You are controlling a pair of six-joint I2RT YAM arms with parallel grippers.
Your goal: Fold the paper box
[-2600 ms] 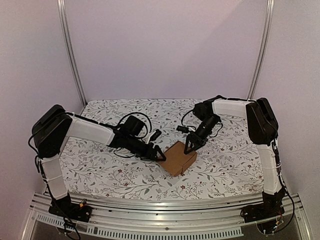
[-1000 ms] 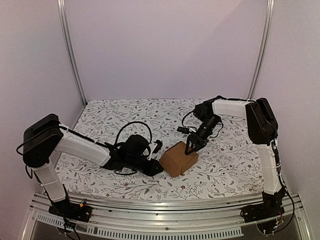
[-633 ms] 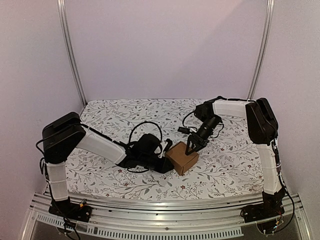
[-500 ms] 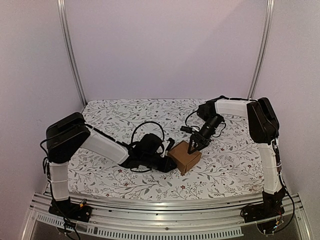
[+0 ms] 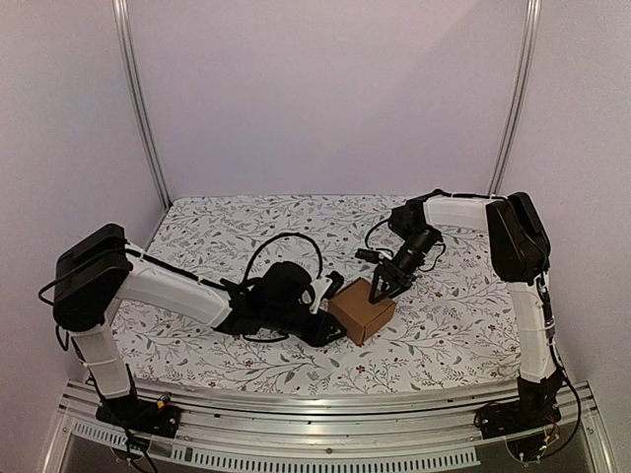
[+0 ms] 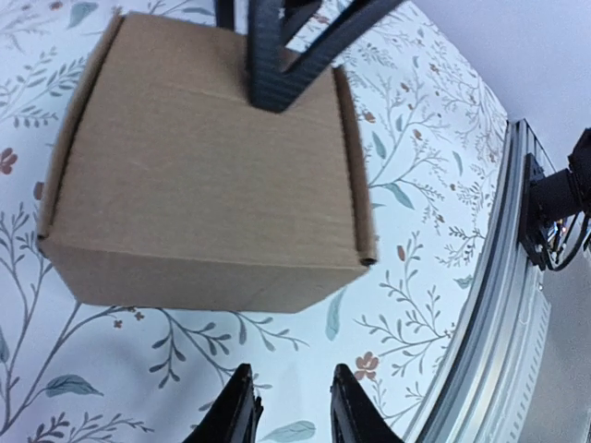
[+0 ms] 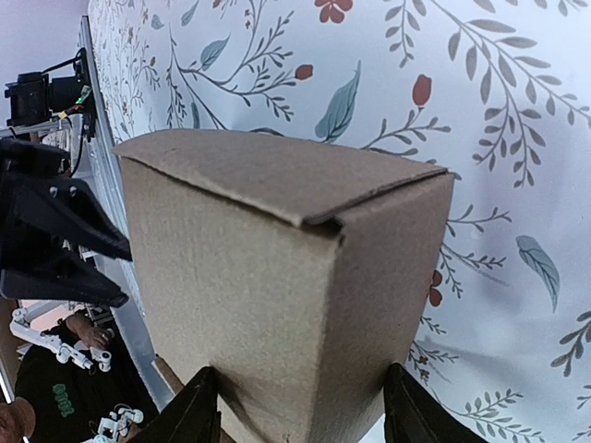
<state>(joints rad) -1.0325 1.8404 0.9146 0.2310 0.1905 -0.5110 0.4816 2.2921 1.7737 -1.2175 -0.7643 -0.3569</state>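
Your plain brown cardboard cube, the paper box (image 5: 361, 309), sat closed mid-table on the floral cloth (image 5: 197, 222); folding looked nearly done. Your right gripper (image 5: 379, 292) clamped its far side. The left gripper (image 6: 291, 408) stood slightly parted, empty, just beside it. Lid tuck possibly unfinished.

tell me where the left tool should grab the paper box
I'd grip the paper box across its two upright side faces, coming from its left, where the left tool sits: those walls are flat and parallel, and the right tool blocks the top.
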